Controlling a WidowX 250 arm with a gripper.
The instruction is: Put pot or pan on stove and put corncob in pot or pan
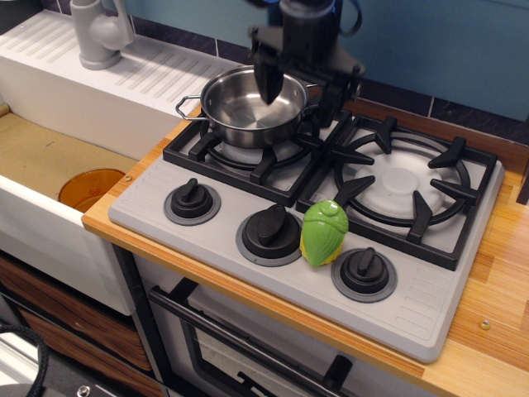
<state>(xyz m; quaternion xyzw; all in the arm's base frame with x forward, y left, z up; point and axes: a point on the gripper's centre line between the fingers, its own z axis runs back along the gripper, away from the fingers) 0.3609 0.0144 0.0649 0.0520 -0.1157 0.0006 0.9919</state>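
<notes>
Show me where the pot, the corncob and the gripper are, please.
pot [235,112], only camera view, on its bare inner wall.
corncob [323,232], only camera view, on its green husk.
gripper [299,83], only camera view, midway between its fingers.

The pot [248,107] is shiny polished metal. The corncob [323,232] looks glossy plastic. The table [496,273] is smooth wood.

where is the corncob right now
The corncob stands on the grey stove panel at the front, between the middle knob and the right knob, outside the pot.
</notes>
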